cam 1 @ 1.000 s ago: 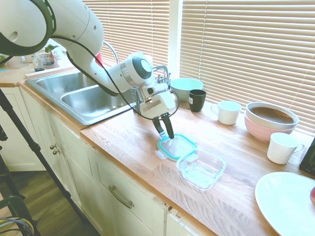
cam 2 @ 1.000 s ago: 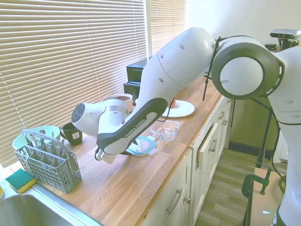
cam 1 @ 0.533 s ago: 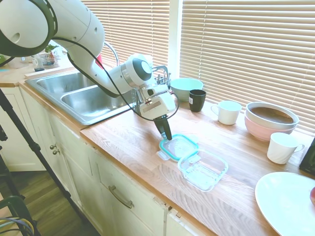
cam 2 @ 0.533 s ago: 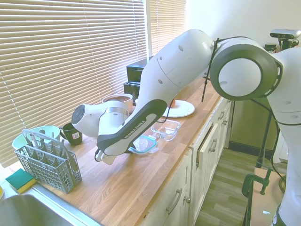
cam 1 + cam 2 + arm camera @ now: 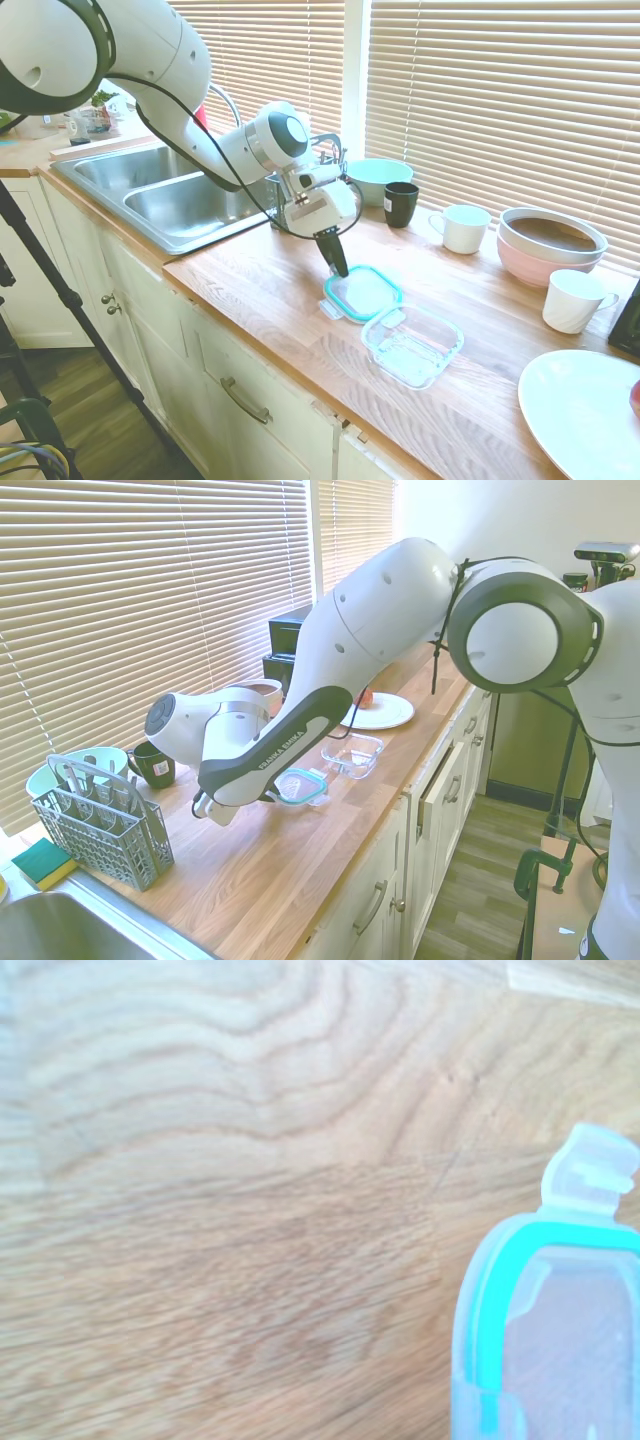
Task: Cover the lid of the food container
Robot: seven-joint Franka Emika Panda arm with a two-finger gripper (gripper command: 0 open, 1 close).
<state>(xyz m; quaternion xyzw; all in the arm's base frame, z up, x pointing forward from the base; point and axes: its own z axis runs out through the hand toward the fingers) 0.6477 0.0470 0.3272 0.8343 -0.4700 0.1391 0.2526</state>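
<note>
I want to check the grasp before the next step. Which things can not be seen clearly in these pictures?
- Tool: first exterior view shows its fingers close together at the lid edge; whether the lid is lifted off the counter is unclear.
- Second exterior view: the arm hides the tool and part of the lid.
- Wrist view: the picture's edge cuts off most of the lid.
- Food container: clear glass; contents cannot be judged.

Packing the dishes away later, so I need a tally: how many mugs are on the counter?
3: a black mug beside the mint bowl, a white mug next along, and another white mug near the pink bowl. More may be hidden.
</note>
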